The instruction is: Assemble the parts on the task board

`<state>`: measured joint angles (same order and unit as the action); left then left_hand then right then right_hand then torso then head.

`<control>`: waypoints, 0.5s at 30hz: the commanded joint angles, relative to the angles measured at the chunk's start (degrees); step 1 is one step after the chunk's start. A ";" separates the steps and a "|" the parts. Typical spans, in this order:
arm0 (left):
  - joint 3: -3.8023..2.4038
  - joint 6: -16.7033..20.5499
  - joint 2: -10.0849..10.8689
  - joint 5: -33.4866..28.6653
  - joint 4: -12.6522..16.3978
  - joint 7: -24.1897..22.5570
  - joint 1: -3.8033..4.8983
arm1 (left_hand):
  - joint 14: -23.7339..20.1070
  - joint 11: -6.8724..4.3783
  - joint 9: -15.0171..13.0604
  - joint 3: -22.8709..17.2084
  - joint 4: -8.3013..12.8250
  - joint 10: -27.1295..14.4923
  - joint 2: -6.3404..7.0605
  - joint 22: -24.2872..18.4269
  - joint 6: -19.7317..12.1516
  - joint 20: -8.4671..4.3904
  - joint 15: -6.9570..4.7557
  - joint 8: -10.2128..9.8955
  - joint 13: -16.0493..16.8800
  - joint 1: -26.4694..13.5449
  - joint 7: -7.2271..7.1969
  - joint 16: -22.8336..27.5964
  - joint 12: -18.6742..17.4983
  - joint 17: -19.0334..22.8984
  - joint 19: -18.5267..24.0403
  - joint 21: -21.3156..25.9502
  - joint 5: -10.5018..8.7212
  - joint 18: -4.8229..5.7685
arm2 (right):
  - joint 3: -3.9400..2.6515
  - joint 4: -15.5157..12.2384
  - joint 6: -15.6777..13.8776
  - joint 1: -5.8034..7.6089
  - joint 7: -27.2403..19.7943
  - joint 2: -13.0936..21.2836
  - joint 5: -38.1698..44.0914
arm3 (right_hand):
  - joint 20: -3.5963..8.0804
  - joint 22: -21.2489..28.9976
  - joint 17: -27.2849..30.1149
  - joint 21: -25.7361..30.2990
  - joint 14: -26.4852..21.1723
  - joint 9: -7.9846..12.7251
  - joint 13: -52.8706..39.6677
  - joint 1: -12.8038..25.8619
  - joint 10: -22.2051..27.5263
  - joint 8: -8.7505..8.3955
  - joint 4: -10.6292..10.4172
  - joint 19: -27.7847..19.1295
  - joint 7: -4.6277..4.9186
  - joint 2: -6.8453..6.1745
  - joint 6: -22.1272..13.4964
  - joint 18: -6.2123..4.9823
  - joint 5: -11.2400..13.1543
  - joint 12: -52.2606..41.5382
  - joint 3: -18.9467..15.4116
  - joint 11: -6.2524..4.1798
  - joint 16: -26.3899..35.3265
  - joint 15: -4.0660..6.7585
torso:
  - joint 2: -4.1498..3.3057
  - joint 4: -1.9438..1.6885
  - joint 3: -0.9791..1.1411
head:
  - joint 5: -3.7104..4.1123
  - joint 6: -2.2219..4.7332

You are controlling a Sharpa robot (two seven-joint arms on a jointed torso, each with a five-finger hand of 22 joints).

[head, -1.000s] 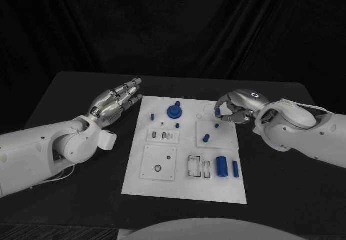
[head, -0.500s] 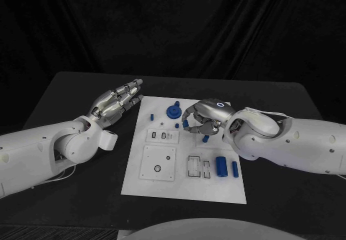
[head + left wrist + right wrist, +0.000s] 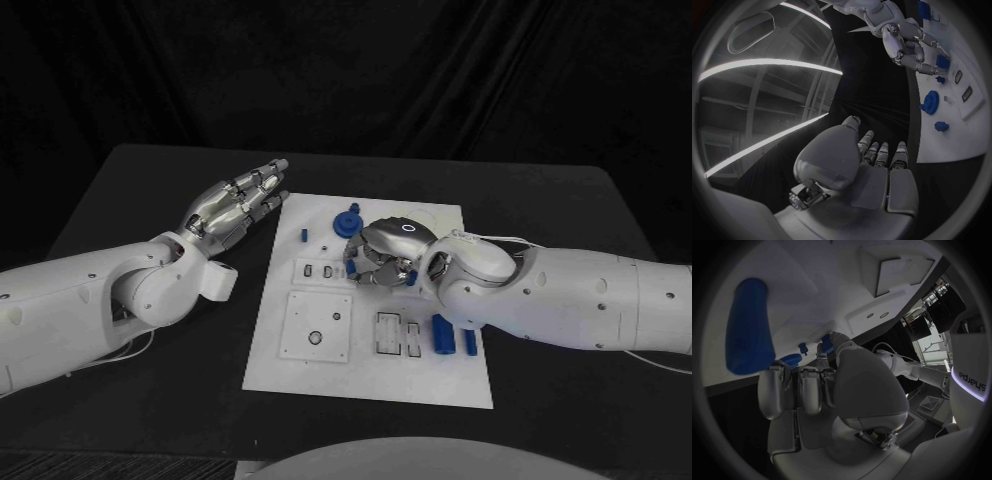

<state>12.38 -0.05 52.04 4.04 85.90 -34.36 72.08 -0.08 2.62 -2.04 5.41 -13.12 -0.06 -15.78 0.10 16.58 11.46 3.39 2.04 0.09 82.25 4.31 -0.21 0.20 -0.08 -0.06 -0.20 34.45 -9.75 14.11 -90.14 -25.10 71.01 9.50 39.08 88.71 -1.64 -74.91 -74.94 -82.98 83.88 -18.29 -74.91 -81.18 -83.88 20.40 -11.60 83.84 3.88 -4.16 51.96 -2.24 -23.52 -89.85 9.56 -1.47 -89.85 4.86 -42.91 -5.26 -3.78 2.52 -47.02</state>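
L hand (image 3: 238,202) hovers off the board's left edge over the black table (image 3: 130,190), fingers straight and apart, holding nothing. Task board (image 3: 368,375) lies mid-table. On it, left to right: small blue peg (image 3: 304,235) near the upper left corner, blue round gear-like part (image 3: 348,222) at top centre, white insert block w/ slots (image 3: 326,272), square plate w/ a hole (image 3: 319,326) below it, then rectangular slots (image 3: 400,333), then blue cylinder (image 3: 443,335) and a slimmer blue bar (image 3: 470,342) lying at the lower right. R hand (image 3: 387,256) is down over the board centre, just beside the insert block, fingers curled in. Can't tell if it has a part pinched; R wrist view shows fingertips near small blue bits but nothing clear. Step, my guess: seating or picking a small part at mid-board. Next move calls for fine alignment over the slot, straight push down, w/o knocking the gear part close by.
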 commanded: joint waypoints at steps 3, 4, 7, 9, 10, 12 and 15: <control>-0.06 -0.83 -0.16 0.02 -0.03 -0.49 -0.07 | 0.08 0.26 -0.06 -0.42 -0.03 0.06 0.20 -0.10 -0.05 0.48 0.34 0.20 -0.09 0.47 0.24 0.21 -0.20 0.08 0.06 0.20 0.32 -0.57 | -0.03 0.74 1.32 -0.33 2.64 -0.81 0.20 | -0.05 -12.66 -15.06 0.32 6.12 -2.52 -15.09 0.37 -6.12 0.07 0.28 2.59 0.28 -0.03 0.05 0.42 -0.27 -0.15 0.22 0.45 -0.15 -0.29 | 0.01 -0.06 -0.03 | 0.12 -0.24; -0.06 -0.83 -0.16 0.02 -0.04 -0.49 -0.07 | 0.08 0.26 -0.06 -0.42 -0.03 0.06 0.20 -0.10 -0.05 0.48 0.34 0.20 -0.09 0.47 0.24 0.21 -0.20 0.08 0.06 0.20 0.32 -0.57 | -0.03 0.78 1.33 -0.34 2.69 -0.86 0.24 | -0.05 -12.66 -15.06 0.32 6.12 -2.52 -15.09 0.37 -6.12 0.07 0.28 2.59 0.28 -0.03 0.05 0.42 -0.27 -0.15 0.22 0.45 -0.15 -0.29 | -0.04 0.00 -0.01 | 0.11 -0.26; -0.06 -0.88 -0.17 0.02 -0.07 -0.45 -0.07 | 0.08 0.26 -0.06 -0.42 -0.03 0.06 0.20 -0.10 -0.05 0.48 0.34 0.20 -0.09 0.47 0.24 0.21 -0.20 0.08 0.06 0.20 0.32 -0.57 | -0.03 1.08 1.49 -0.38 3.05 -1.21 0.94 | -0.08 -12.64 -15.06 0.40 6.12 -2.51 -15.09 0.39 -6.12 0.05 0.31 2.55 0.32 -0.07 0.02 0.40 -0.28 -0.15 0.22 0.49 -0.15 -0.33 | -0.05 0.07 0.01 | 0.10 -0.38; -0.06 -0.94 -0.21 0.02 -0.08 -0.41 -0.07 | 0.08 0.26 -0.06 -0.42 -0.03 0.06 0.20 -0.10 -0.05 0.48 0.34 0.20 -0.09 0.47 0.24 0.21 -0.20 0.08 0.06 0.20 0.32 -0.57 | -0.03 1.25 1.63 -0.40 3.22 -1.39 1.30 | -0.10 -12.64 -15.06 0.41 6.12 -2.49 -15.09 0.44 -6.12 0.02 0.33 2.55 0.36 -0.13 -0.02 0.40 -0.20 -0.15 0.20 0.53 -0.15 -0.36 | -0.07 0.06 0.01 | 0.12 -0.44; -0.06 -0.98 -0.24 0.02 -0.09 -0.40 -0.07 | 0.08 0.26 -0.06 -0.42 -0.03 0.06 0.20 -0.10 -0.05 0.48 0.34 0.20 -0.09 0.47 0.24 0.21 -0.20 0.08 0.06 0.20 0.32 -0.57 | -0.03 1.32 1.68 -0.41 3.29 -1.46 1.44 | -0.10 -12.64 -15.06 0.41 6.12 -2.49 -15.09 0.44 -6.12 0.02 0.33 2.55 0.36 -0.13 -0.02 0.40 -0.20 -0.15 0.20 0.53 -0.15 -0.36 | -0.07 0.04 0.01 | 0.14 -0.50; -0.06 -1.03 -0.28 0.02 -0.10 -0.39 -0.07 | 0.08 0.28 -0.05 -0.54 0.03 0.06 0.18 -0.10 -0.08 0.51 0.37 0.20 -0.09 0.48 0.25 0.21 -0.20 0.08 0.06 0.20 0.33 -0.57 | -0.03 1.39 1.75 -0.43 3.36 -1.56 1.60 | -0.18 -12.62 -15.06 0.47 6.12 -2.45 -15.09 0.55 -6.12 -0.07 0.38 2.53 0.45 -0.20 -0.16 0.39 0.08 -0.15 0.21 0.61 -0.15 -0.45 | -0.07 0.04 0.00 | 0.15 -0.59; -0.06 -1.11 -0.35 0.02 -0.12 -0.36 -0.07 | 0.08 0.28 -0.05 -0.54 0.03 0.06 0.18 -0.10 -0.08 0.51 0.37 0.20 -0.09 0.48 0.25 0.21 -0.20 0.08 0.06 0.20 0.33 -0.57 | -0.03 1.48 1.89 -0.46 3.35 -1.67 1.76 | -0.29 -12.60 -15.06 0.52 6.12 -2.33 -15.09 0.69 -6.12 -0.36 0.50 2.51 0.56 -0.30 -0.64 0.38 0.48 -0.15 0.24 0.68 -0.15 -0.55 | -0.09 0.04 0.01 | 0.13 -0.73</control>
<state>12.38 -0.31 51.82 4.05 85.72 -34.18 72.08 -0.08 2.61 -2.04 5.10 -13.12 -0.07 -15.78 0.10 16.59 11.46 3.39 2.04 0.07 82.25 4.31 -0.21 0.20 -0.09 -0.06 -0.20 34.45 -9.75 13.88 -88.92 -24.86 70.96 10.78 37.41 89.44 -1.64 -74.90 -74.93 -82.76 84.09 -20.79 -74.90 -81.02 -84.04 20.35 -11.43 83.84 4.29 -4.32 51.35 -2.24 -23.24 -89.85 9.73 -1.31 -89.85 4.65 -42.97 -5.23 -3.77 2.66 -47.66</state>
